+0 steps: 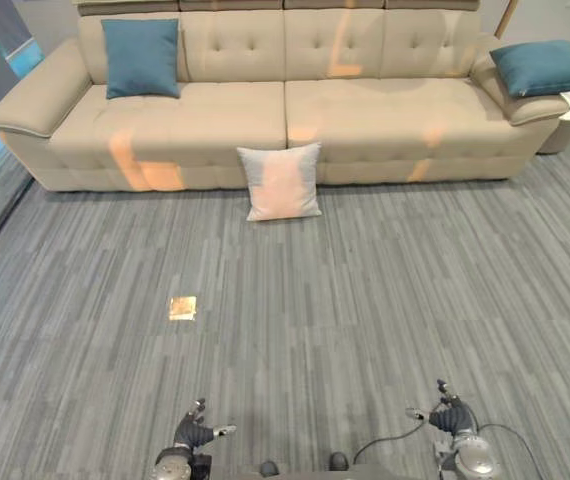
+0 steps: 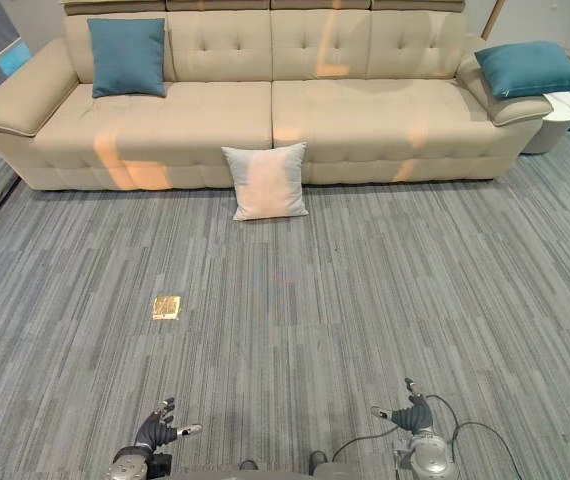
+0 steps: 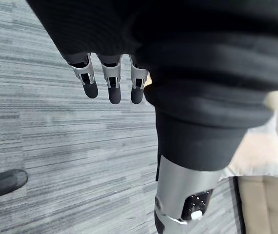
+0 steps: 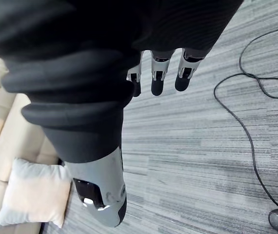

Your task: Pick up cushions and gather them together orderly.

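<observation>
Against the sofa (image 1: 365, 110) leans a white cushion (image 1: 282, 181); left robot hand (image 1: 193, 432) and right robot hand (image 1: 452, 416) hang slack-fingered, empty.

Grey carpet floor (image 1: 385, 300), white cushion (image 1: 282, 182) on it leaning against a beige sofa (image 1: 365, 110), small brass plate (image 1: 182, 307) in the carpet, teal cushion (image 1: 142, 57) on the left seat, second teal cushion (image 1: 547, 67) on the right armrest

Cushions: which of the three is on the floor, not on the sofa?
The white cushion, standing on the carpet against the sofa front. Both teal cushions are on the sofa: one on its left seat, one on its right armrest.
</observation>
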Available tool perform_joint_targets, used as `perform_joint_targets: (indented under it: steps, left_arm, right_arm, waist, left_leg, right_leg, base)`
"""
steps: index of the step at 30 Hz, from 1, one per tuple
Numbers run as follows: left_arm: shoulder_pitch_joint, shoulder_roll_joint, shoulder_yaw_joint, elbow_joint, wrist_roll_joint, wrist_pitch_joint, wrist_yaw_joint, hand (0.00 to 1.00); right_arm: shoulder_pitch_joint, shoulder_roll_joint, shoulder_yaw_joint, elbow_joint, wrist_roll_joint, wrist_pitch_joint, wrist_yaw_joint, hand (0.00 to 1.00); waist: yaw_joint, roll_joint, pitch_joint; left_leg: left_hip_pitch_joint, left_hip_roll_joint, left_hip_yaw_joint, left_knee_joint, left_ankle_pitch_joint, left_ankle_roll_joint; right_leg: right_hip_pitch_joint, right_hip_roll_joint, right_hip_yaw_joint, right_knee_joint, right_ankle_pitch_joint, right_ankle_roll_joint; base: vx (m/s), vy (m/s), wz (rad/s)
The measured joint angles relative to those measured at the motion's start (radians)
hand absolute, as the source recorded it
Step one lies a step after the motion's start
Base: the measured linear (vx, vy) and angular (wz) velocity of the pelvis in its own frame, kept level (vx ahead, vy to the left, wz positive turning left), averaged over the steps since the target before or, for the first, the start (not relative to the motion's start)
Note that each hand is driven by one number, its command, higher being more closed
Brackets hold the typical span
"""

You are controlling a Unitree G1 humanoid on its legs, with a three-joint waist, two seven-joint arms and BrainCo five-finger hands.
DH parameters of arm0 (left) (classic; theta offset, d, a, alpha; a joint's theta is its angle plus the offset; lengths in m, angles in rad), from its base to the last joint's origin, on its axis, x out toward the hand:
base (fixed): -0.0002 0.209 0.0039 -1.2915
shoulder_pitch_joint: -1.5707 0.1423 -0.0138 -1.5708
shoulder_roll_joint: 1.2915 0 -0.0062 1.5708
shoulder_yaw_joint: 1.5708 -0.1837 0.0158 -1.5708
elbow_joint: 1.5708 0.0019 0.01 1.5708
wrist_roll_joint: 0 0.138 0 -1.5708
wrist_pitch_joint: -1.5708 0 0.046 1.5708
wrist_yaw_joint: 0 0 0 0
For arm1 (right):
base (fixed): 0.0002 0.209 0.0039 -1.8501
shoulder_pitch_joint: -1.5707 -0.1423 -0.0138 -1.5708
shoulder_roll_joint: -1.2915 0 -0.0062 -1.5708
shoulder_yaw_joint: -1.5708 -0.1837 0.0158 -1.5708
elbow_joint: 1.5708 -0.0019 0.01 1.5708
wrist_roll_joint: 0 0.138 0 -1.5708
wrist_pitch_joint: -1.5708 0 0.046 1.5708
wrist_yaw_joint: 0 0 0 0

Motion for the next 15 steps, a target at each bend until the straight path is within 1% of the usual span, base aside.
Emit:
perform_joint_targets:
  steps: [1, 4, 8, 11, 15]
  left_arm:
    - [0.004, 0.000, 0.001, -0.005, 0.000, -0.001, -0.001, 0.00]
    - [0.020, -0.001, 0.009, -0.008, 0.000, -0.001, -0.003, 0.00]
    - [0.043, 0.002, 0.037, -0.008, 0.000, -0.001, -0.003, 0.00]
    - [0.062, 0.003, 0.037, -0.008, 0.000, 0.000, -0.003, 0.00]
    - [0.062, 0.003, 0.037, -0.008, 0.000, 0.002, -0.001, 0.00]
  right_arm:
    - [0.003, -0.006, 0.000, -0.002, -0.002, 0.000, 0.012, 0.00]
    - [0.004, -0.016, 0.000, -0.002, -0.002, 0.000, 0.015, 0.00]
    - [0.014, -0.016, 0.000, -0.001, -0.002, 0.001, 0.025, 0.00]
    - [0.014, -0.016, 0.001, 0.015, -0.001, 0.001, 0.028, 0.00]
    - [0.010, -0.015, 0.002, 0.043, 0.002, 0.006, 0.028, 0.00]
  waist:
    - [0.000, 0.000, 0.000]
    - [0.000, 0.000, 0.000]
    - [0.001, 0.000, 0.000]
    - [0.001, -0.002, -0.001]
    - [0.003, -0.005, -0.005]
  left_leg:
    - [0.003, 0.000, -0.001, 0.000, 0.000, 0.000]
    - [0.005, -0.001, -0.002, 0.000, 0.000, 0.000]
    - [0.006, -0.002, -0.006, 0.000, 0.000, 0.001]
    - [0.005, -0.005, -0.007, -0.004, 0.002, 0.003]
    - [-0.002, -0.010, -0.008, -0.048, 0.024, 0.013]
  right_leg:
    - [0.005, 0.000, -0.008, 0.000, 0.000, 0.000]
    - [0.007, -0.002, -0.015, 0.003, -0.001, 0.000]
    - [0.004, -0.004, -0.019, 0.014, -0.002, 0.001]
    - [0.002, -0.006, -0.022, 0.017, -0.002, 0.001]
    - [-0.022, -0.007, -0.032, 0.016, -0.002, 0.001]
  base:
    - [-0.02, -0.011, 0.04]
    - [-0.04, -0.006, 0.06]
    - [-0.06, -0.001, 0.04]
    - [-0.08, 0.000, 0.03]
    - [-0.02, -0.002, 0.05]
